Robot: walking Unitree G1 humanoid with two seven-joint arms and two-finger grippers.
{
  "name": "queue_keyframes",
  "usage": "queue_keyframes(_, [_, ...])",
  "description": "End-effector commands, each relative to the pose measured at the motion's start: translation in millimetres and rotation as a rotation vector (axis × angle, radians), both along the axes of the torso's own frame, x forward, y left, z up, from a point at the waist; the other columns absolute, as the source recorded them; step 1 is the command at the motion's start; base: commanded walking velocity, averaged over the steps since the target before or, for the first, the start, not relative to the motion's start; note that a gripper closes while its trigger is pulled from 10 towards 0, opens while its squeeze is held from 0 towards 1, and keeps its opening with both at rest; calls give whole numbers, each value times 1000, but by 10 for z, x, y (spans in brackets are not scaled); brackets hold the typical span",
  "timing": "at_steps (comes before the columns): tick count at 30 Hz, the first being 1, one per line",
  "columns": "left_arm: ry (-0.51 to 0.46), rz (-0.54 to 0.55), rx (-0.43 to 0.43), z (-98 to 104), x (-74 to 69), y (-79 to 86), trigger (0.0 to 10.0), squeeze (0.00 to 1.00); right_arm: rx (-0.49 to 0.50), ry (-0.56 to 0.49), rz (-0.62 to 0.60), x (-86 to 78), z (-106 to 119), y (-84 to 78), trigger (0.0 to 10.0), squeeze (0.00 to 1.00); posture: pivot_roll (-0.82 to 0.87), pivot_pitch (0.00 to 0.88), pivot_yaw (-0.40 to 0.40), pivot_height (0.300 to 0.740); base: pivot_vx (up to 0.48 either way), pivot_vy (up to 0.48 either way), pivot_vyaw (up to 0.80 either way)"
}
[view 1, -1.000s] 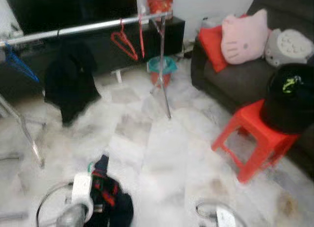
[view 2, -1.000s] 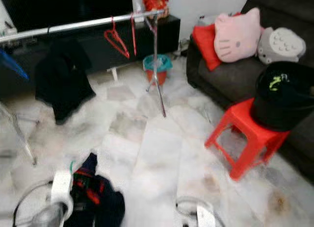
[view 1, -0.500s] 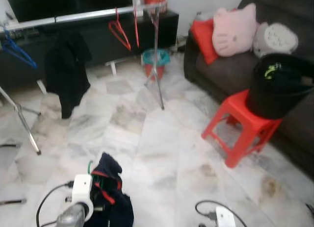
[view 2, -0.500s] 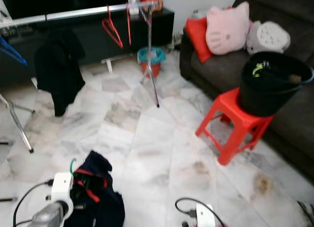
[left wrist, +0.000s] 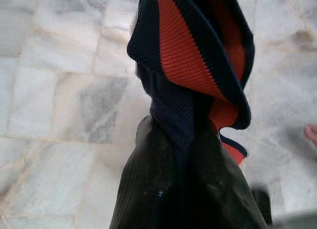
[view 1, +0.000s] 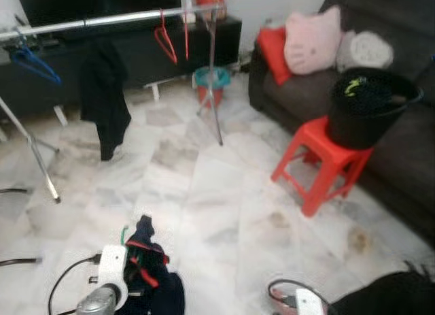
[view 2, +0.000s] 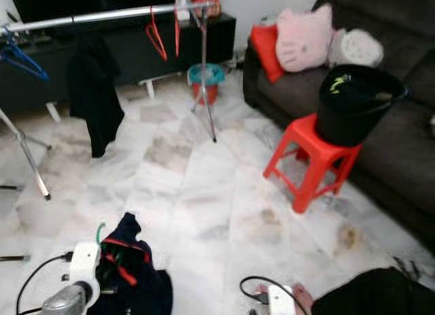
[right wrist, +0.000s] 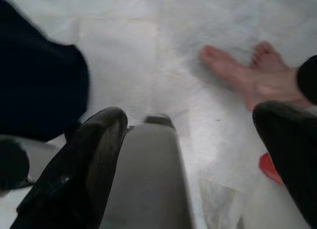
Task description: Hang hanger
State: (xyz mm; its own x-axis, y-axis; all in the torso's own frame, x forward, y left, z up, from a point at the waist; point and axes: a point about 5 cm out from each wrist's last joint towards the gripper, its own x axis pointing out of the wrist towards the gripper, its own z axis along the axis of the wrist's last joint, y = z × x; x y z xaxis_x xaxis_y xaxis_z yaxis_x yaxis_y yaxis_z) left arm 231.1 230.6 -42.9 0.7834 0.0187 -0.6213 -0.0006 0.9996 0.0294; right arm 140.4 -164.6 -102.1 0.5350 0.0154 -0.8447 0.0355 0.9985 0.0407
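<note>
Gripping a navy-and-red garment (left wrist: 193, 80) (bunched), left gripper (left wrist: 188, 189) hangs low.

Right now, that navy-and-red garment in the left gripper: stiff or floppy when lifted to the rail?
Likely floppy: the navy-and-red garment twists and droops from the left gripper. Probably light, ribbed knit. It may sway and snag near the clothes rail, where a black garment hangs limp.

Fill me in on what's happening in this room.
The robot stands on the marble floor, facing a clothes rail. Its left hand is shut on a navy and red garment on a green hanger. The rail already carries a black garment, a blue hanger and red hangers. The right hand is open, near a person's bare feet.
</note>
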Motion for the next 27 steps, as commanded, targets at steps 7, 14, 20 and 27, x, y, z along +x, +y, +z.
queue_keyframes(7, [-402,-214,-13,708,715,-298,10000,0,-78,-124,18,135,89,-100,10000,0,-136,0,-22,740,0,0,0])
queue_keyframes(14, [-514,-394,-19,1038,882,-460,10000,0,-101,-247,21,202,165,-100,10000,0,-154,0,-14,740,0,0,0])
queue_keyframes(20, [-534,-531,-6,1226,939,-594,10000,0,-156,-669,206,1418,1154,-537,10000,0,-147,0,-15,740,0,0,0])
queue_keyframes(27, [-519,-679,30,1357,918,-704,10000,0,-84,-789,432,1584,1517,-463,10000,0,-154,0,-16,740,0,0,0])
